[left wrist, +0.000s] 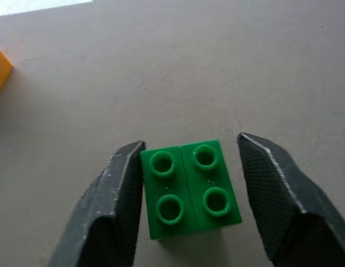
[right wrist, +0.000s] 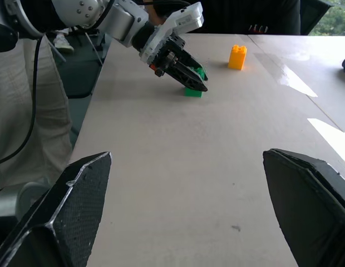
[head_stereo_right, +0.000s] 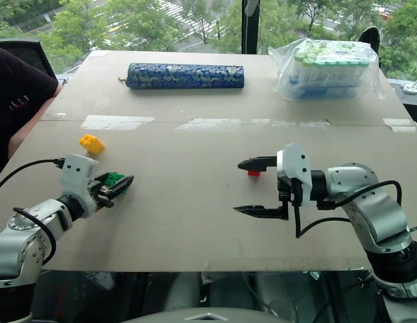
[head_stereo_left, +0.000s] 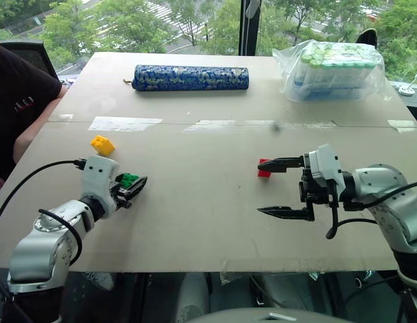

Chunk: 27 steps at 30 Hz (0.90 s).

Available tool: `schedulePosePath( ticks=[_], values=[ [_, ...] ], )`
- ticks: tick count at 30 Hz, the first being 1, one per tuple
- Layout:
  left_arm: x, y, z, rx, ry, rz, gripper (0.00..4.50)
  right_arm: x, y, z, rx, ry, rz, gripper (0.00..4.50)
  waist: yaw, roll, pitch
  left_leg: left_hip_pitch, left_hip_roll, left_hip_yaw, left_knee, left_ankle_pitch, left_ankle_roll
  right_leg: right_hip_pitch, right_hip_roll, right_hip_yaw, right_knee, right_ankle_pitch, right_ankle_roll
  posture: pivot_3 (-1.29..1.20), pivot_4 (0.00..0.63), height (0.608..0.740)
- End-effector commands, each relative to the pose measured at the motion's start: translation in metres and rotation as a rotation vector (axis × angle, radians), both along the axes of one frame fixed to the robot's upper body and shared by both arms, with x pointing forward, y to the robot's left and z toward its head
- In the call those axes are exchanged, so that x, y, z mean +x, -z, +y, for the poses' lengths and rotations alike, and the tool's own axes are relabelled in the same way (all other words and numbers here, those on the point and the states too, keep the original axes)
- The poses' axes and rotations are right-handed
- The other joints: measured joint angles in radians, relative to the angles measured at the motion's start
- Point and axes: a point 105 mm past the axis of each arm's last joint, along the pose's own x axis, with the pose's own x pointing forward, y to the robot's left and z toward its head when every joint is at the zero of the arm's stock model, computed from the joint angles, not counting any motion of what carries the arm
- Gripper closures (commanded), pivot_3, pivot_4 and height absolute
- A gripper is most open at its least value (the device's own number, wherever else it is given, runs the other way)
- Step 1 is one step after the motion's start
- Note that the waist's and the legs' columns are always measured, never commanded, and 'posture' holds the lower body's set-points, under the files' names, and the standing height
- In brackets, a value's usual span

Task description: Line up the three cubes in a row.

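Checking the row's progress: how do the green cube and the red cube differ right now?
The green cube sits on the robot's left side, the red cube on its right. The green cube lies between the left gripper's jaws; the red cube lies outside the right gripper's wide-open jaws, partly hidden by one. Both rest on the table.

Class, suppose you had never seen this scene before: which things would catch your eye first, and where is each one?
The left gripper straddles the green cube, one finger touching it, the other standing just off it. The yellow cube sits on the table just beyond, and the red cube lies mid-table by the right gripper, whose jaws gape wide. A blue patterned roll lies along the far edge.
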Motion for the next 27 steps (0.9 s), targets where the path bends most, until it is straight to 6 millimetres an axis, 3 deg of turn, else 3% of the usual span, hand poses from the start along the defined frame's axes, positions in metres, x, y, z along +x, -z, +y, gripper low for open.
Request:
schedulePosePath(
  ticks=[1,5,7,9,11,17,24,27],
  values=[
    [0.006,-0.009,0.0,0.04,0.031,-0.036,3.18,-0.006,-0.015,-0.005,0.013,0.014,-0.082,0.0,0.001,0.0,0.0,0.0,0.0,0.0,0.0,0.0,0.0,0.0,0.0,0.0,0.0,0.0,0.0,0.0,0.15,0.74],
    [0.014,-0.032,-0.024,-0.027,0.211,-0.118,3.18,-0.009,-0.018,-0.009,0.028,0.061,-0.098,0.0,0.006,-0.001,0.001,0.0,0.0,-0.001,0.0,0.0,0.0,0.0,0.0,-0.001,0.001,0.0,0.0,0.0,0.15,0.74],
    [0.013,-0.047,-0.061,-0.069,0.5,-0.139,3.18,-0.01,-0.018,-0.014,0.039,0.121,-0.127,0.0,0.012,-0.002,0.001,0.0,0.0,-0.001,0.001,0.0,0.0,0.0,0.0,-0.001,0.001,0.0,0.0,0.0,0.15,0.74],
    [0.011,-0.054,-0.084,-0.092,0.715,-0.125,3.18,-0.012,-0.019,-0.019,0.076,0.172,-0.113,0.0,0.028,-0.002,0.001,0.0,-0.001,-0.001,0.003,0.0,0.0,0.001,0.0,-0.002,0.001,0.0,0.0,0.0,0.15,0.74],
    [0.021,-0.052,-0.099,-0.074,0.856,-0.106,3.18,-0.014,-0.02,-0.023,0.136,0.207,-0.05,0.0,0.027,-0.001,0.001,0.0,-0.001,-0.001,0.003,0.0,0.0,0.002,0.0,-0.001,0.001,0.0,0.0,0.0,0.15,0.74],
    [0.062,-0.034,-0.138,0.079,1.178,-0.049,3.18,-0.017,-0.012,-0.041,0.085,0.346,-0.035,0.0,0.028,-0.001,0.001,0.0,-0.002,-0.002,0.004,0.0,0.0,0.002,0.002,-0.001,0.0,0.0,0.0,0.0,0.15,0.74],
    [0.086,-0.028,-0.175,0.173,1.327,-0.056,3.18,-0.02,0.009,-0.065,0.007,0.493,0.03,0.0,0.021,-0.002,0.002,-0.003,-0.004,-0.008,0.003,0.0,0.001,0.002,0.002,-0.001,-0.003,0.0,0.001,0.0,0.15,0.74],
    [0.089,-0.027,-0.181,0.183,1.343,-0.06,3.18,-0.022,0.014,-0.072,-0.001,0.524,0.048,0.0,0.019,-0.002,0.002,-0.003,-0.005,-0.013,0.003,0.0,0.001,0.002,0.003,-0.001,-0.003,0.0,0.001,0.0,0.15,0.74]
  ],
)
